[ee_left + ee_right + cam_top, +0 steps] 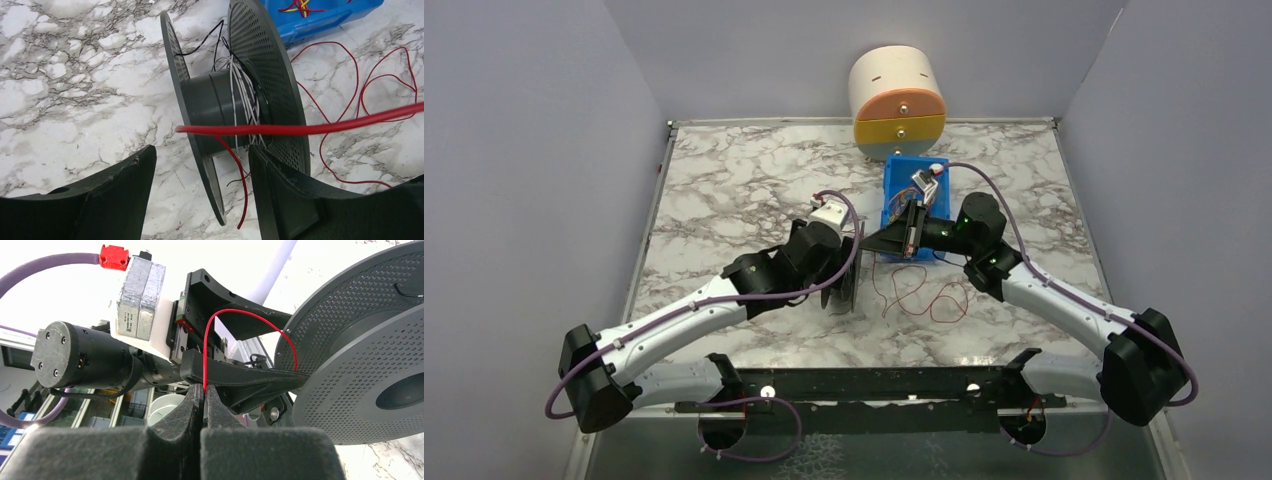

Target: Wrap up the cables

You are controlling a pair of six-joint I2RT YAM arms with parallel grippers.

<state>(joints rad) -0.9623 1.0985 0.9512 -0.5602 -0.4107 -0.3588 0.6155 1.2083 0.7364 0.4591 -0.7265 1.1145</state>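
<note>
A dark grey perforated spool (849, 287) stands on edge at the table's middle. White and black wire is wound on its hub (210, 100). My left gripper (200, 150) is open; its fingers straddle the near flange, the left one well apart from it. My right gripper (204, 390) is shut on a red cable (240, 312) just right of the spool (350, 365). The cable arches slack over toward the spool (300, 129), and its short end hangs between the flanges. The rest lies in loose loops on the table (924, 300).
A blue bin (894, 190) holding more cables sits behind the right gripper. A round cream, orange and yellow container (897, 95) stands at the back wall. Grey walls enclose the marble table on three sides.
</note>
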